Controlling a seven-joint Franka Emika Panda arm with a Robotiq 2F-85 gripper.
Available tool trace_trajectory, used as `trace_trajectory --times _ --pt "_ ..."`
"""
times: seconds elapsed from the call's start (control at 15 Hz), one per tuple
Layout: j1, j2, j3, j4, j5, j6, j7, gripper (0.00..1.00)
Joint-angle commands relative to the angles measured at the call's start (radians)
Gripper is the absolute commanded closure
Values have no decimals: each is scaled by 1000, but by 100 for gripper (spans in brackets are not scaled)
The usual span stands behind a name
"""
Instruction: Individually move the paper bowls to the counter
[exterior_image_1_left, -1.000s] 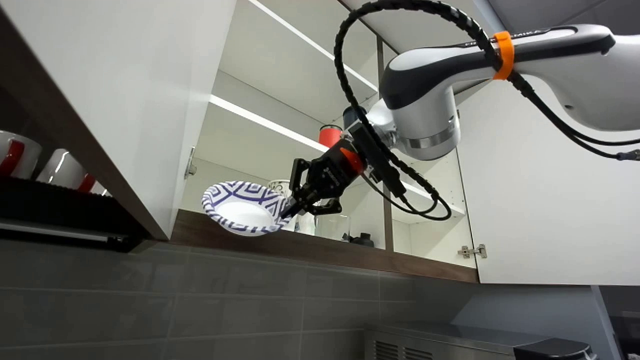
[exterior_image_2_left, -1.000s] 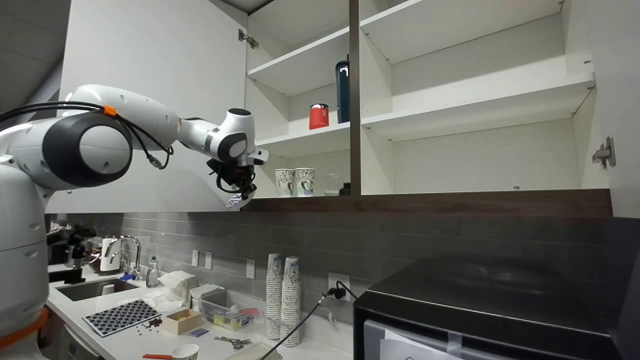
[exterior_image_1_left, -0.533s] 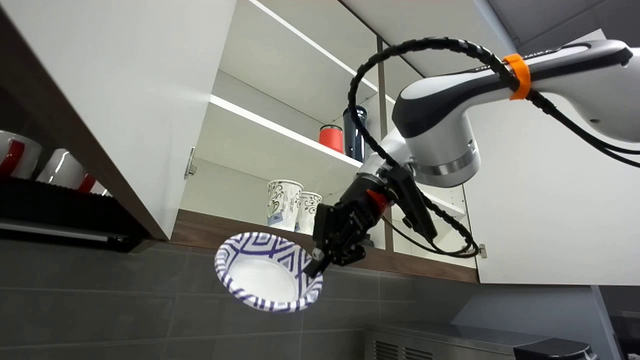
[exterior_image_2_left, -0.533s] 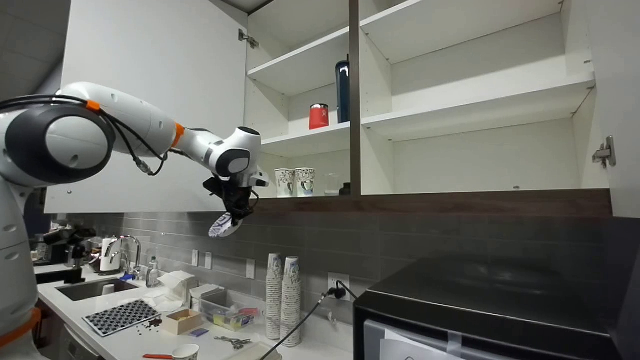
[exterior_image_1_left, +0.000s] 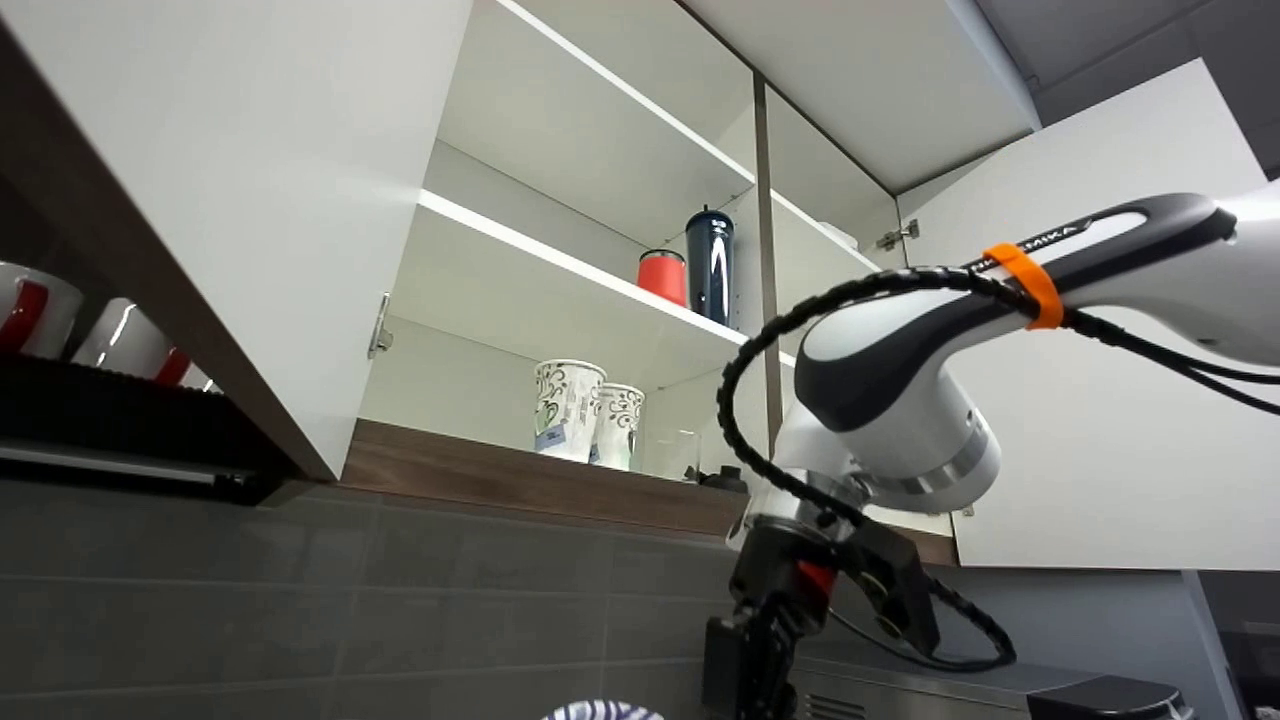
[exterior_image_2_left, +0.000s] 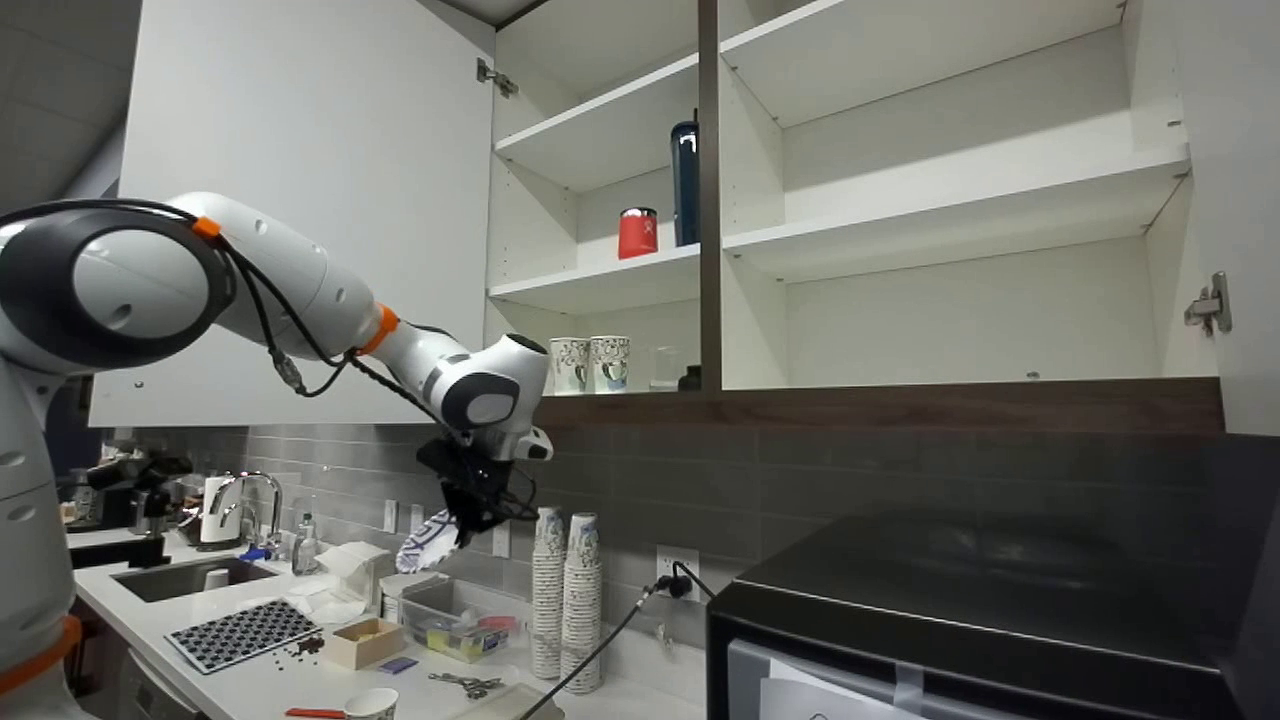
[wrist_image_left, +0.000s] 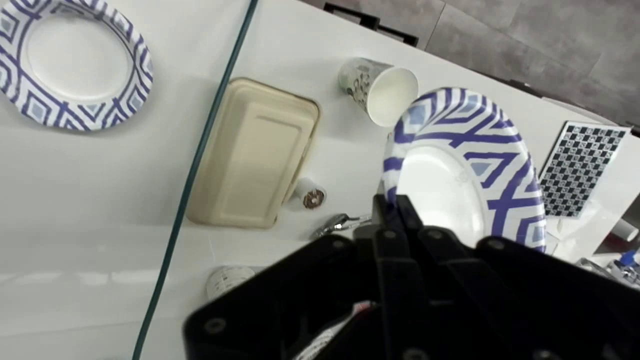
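My jaws are pressed together on the rim of a paper bowl (wrist_image_left: 470, 170), pinching the thin edge, with the rest of it reaching out to one side: white in the middle, purple and pale blue round the wall. I hold it tilted in the air over the tabletop (wrist_image_left: 125, 175), lower than the open cabinet (exterior_image_2_left: 1000, 405); in an exterior view only a curve of its rim shows, at the bottom edge. A second paper bowl (wrist_image_left: 77, 62) lies on the tabletop, well apart from mine and cut off at the corner of my wrist view. Between the two, as I look down, I see a tan rectangular container (wrist_image_left: 257, 157), a dark cable (wrist_image_left: 210, 127) crossing at its edge, touching or not I cannot tell, and a patterned paper cup (wrist_image_left: 375, 90). A small white cylinder (wrist_image_left: 304, 189) is just beside the container, and metal utensils (wrist_image_left: 332, 225) lie near it, partly hidden by my jaws. Beyond the bowl I hold is a black-and-white gridded tray (wrist_image_left: 580, 170). Farther out, two tall stacks of paper cups (exterior_image_2_left: 548, 600) stand close to the tiled wall (exterior_image_2_left: 900, 480), near a clear plastic bin (exterior_image_2_left: 432, 598) and a small open box (exterior_image_2_left: 352, 655). Up in the cabinet, two white patterned cups (exterior_image_1_left: 568, 410) stand side by side at the bottom, with a red tumbler (exterior_image_1_left: 662, 278) and a dark blue bottle (exterior_image_1_left: 710, 265) on the shelf (exterior_image_1_left: 560, 258) above.
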Motion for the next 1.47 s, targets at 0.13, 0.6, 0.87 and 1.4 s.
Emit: trace_trajectory --times 0.13,0.6,0.87,1.4 --pt "-15 9 -16 -64 0 2 -41 97" --pt "-36 73 -26 -44 -27 2 -8 99" --pt "-86 204 -61 -35 -36 3 -12 99" --pt "-203 460 -76 5 34 81 -76 99"
